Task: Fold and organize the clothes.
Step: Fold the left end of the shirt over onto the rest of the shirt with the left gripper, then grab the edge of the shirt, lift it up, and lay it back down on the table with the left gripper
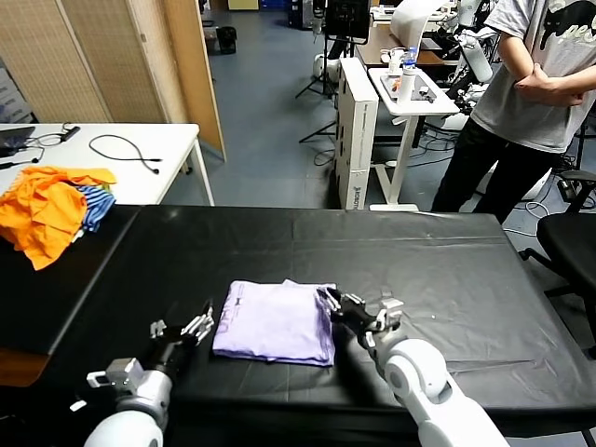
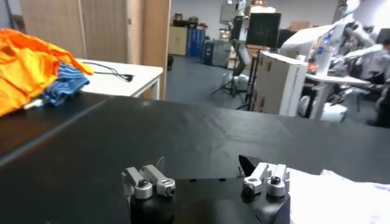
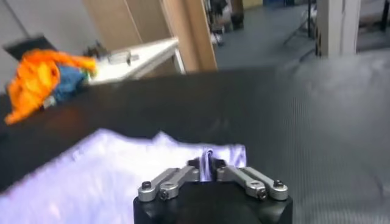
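Note:
The clothes are one pale lavender T-shirt [image 1: 275,321], folded into a rough rectangle near the front of the black table [image 1: 438,251]. My right gripper [image 1: 332,302] is at the shirt's right-hand corner. In the right wrist view, the right gripper [image 3: 207,165] is opening around a raised fold at the edge of the T-shirt [image 3: 91,179]. My left gripper [image 1: 193,327] hovers just left of the shirt, open and holding nothing. In the left wrist view, the left gripper [image 2: 206,181] has its fingers wide apart, and the T-shirt [image 2: 338,195] lies off to one side.
Bright orange garments with a blue-striped piece [image 1: 51,209] are piled at the table's far left corner. Behind them is a white table with cables [image 1: 121,149]. A person [image 1: 531,84] stands beyond the far right edge, and a black chair [image 1: 573,247] is to the right.

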### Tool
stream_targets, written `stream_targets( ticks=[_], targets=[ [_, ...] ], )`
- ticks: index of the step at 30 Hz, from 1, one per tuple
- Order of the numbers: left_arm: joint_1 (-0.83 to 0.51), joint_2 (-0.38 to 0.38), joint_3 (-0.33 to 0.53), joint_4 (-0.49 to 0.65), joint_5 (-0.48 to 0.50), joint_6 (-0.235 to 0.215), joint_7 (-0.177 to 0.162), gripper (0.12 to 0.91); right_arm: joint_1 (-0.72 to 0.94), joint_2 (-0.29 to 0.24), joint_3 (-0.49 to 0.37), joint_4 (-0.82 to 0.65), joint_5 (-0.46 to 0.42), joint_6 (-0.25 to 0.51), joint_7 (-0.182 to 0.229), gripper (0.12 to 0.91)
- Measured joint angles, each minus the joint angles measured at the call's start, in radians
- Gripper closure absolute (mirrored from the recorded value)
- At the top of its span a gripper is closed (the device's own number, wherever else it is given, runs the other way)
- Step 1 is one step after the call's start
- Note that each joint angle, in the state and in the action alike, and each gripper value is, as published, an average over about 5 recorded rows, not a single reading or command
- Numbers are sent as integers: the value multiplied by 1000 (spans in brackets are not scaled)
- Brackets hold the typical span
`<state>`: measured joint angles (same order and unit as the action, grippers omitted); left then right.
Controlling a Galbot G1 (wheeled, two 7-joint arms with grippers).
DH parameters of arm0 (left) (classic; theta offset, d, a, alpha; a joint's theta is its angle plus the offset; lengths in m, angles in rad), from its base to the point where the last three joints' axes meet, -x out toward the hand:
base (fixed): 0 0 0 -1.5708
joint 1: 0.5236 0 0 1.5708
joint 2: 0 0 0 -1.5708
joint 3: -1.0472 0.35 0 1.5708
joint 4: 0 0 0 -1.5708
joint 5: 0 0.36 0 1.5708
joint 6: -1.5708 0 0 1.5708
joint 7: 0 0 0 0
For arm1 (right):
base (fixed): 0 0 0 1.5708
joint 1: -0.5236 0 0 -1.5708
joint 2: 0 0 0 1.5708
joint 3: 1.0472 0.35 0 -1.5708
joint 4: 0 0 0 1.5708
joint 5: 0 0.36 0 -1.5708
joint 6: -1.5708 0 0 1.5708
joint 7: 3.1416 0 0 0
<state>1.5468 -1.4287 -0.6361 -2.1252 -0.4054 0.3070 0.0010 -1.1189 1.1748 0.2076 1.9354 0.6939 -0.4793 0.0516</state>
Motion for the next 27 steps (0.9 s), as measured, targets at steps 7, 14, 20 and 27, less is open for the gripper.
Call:
stream_targets(
  ticks=[7, 14, 20, 27],
  targets=[
    [-19, -17, 9, 34, 26, -17, 22, 123, -74, -27, 61, 117, 5, 4, 8, 126],
    [-65, -46, 37, 99, 18, -19, 29, 123, -164, -49, 128, 236, 16, 0, 8, 119],
    [-86, -68, 58, 140, 0, -16, 30, 123, -206, -50, 161, 289, 16, 0, 9, 118],
    [-93, -85, 72, 157, -8, -10, 27, 123, -217, -46, 168, 306, 13, 0, 11, 118]
  ],
)
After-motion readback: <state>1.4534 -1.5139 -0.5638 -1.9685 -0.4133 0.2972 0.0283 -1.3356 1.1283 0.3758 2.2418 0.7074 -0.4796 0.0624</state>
